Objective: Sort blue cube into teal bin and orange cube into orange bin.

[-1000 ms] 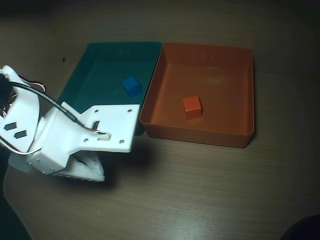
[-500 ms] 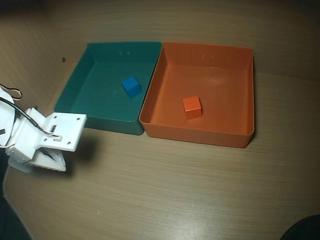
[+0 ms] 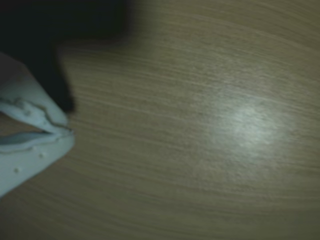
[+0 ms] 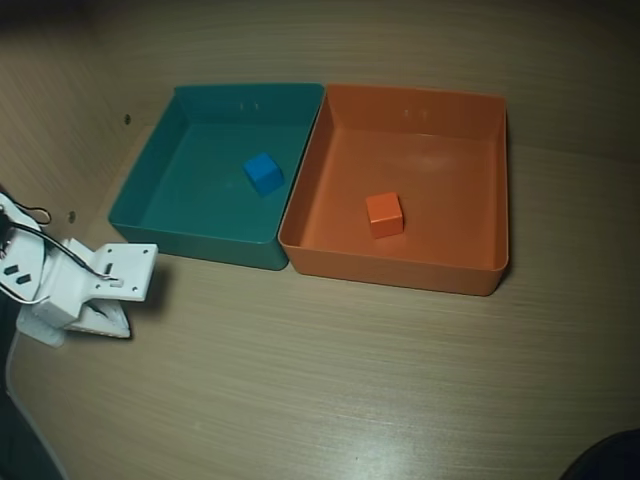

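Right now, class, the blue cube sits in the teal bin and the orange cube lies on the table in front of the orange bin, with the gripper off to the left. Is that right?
Not quite. In the overhead view the orange cube lies inside the orange bin, not on the table. The rest holds: the blue cube is in the teal bin, and the gripper is off to the left.

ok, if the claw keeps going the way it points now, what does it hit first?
Likely just the bare wooden table: the white claw looks shut, aimed down at it. Depth unclear.
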Controlling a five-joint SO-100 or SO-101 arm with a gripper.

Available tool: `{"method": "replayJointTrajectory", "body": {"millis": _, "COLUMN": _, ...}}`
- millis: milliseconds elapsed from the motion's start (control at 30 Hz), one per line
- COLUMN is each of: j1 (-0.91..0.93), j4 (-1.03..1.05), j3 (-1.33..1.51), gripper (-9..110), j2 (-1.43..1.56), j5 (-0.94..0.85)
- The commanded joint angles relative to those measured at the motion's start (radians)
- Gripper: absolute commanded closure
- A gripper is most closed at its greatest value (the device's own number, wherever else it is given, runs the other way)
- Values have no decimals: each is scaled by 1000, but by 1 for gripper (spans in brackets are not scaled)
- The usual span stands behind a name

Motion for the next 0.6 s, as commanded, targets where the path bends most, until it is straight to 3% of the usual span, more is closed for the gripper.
{"method": "replayJointTrajectory", "body": {"millis": 0, "j1": -8, "j4": -12, "j3": 89, "gripper": 106, "j2": 94, "j5": 9}}
{"method": "replayJointTrajectory", "body": {"millis": 233, "j1": -2, "j4": 67, "j3": 227, "gripper": 106, "j2": 227, "j5": 44}}
{"method": "replayJointTrajectory", "body": {"millis": 567, "j1": -14, "j4": 184, "j3": 225, "gripper": 106, "j2": 229, "j5": 351}}
